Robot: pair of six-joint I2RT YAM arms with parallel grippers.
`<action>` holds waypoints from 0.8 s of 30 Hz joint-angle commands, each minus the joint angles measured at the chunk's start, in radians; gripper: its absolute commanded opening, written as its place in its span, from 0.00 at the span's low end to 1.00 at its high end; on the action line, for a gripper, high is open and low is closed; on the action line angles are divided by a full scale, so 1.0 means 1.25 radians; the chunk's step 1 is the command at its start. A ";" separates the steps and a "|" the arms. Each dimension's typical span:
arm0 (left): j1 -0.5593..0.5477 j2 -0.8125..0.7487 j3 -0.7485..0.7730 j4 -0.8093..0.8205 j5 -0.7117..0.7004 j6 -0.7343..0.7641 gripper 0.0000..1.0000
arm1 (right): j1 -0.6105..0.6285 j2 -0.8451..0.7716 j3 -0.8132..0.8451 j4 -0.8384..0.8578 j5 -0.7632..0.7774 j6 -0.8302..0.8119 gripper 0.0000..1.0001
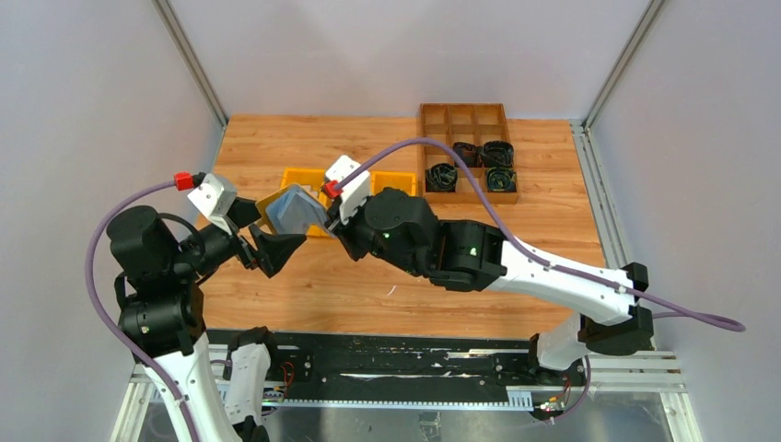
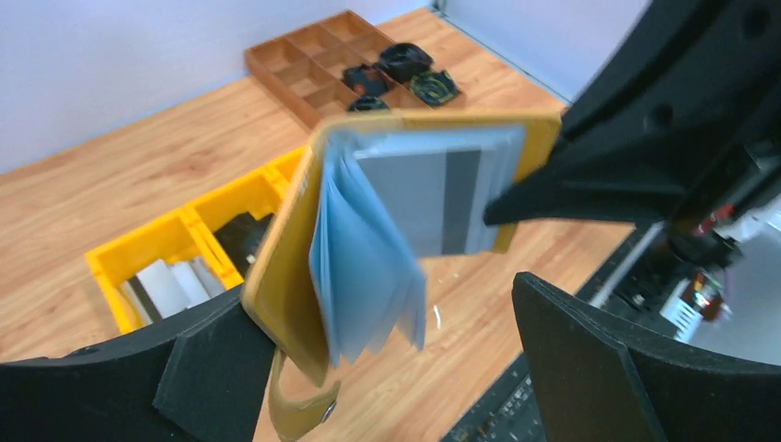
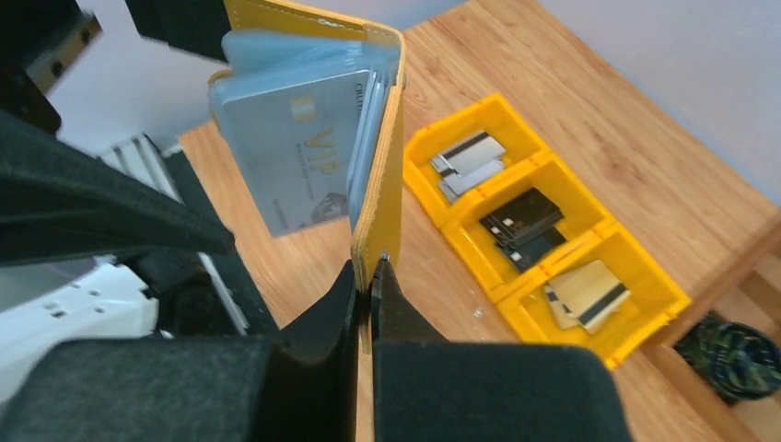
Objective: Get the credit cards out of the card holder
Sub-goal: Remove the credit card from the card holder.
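The right arm [image 1: 553, 272] is leaning in high from the right of the card holder [image 1: 297, 212], and the right gripper [image 3: 371, 269] is pinching the edge of the holder's yellow cover between closed fingers. The left arm [image 1: 147, 267] is sitting folded at the holder's left. The left gripper [image 2: 382, 304] is gaping wide around the holder's lower end, with one finger [image 2: 207, 368] right against the cover.

Bright, even diffuse overhead light, only soft faint shadows under the arms on the table [image 1: 553, 212], no harsh glare; top view sharp, card holder [image 2: 368, 239] blurred in left wrist view, right gripper [image 3: 370, 276] soft-focus and dark up close.
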 commanded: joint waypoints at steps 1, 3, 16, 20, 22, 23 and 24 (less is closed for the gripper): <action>-0.002 -0.044 -0.057 0.125 -0.070 -0.046 1.00 | 0.042 0.017 0.044 -0.065 0.117 -0.097 0.00; -0.002 -0.047 -0.067 0.137 -0.047 -0.051 1.00 | 0.050 0.018 0.048 -0.069 0.101 -0.112 0.00; -0.003 -0.027 -0.081 0.092 0.049 0.036 0.74 | 0.005 -0.132 -0.134 0.110 -0.214 -0.076 0.00; -0.002 -0.003 -0.062 0.093 0.121 -0.001 0.41 | -0.047 -0.171 -0.199 0.164 -0.331 -0.014 0.00; -0.002 0.005 -0.053 0.093 0.132 -0.020 0.30 | -0.074 -0.180 -0.222 0.181 -0.375 0.015 0.00; -0.002 0.006 -0.048 0.093 0.129 -0.024 0.25 | -0.090 -0.182 -0.233 0.185 -0.389 0.028 0.06; -0.003 0.006 -0.045 0.093 0.125 -0.026 0.21 | -0.097 -0.184 -0.243 0.189 -0.395 0.037 0.17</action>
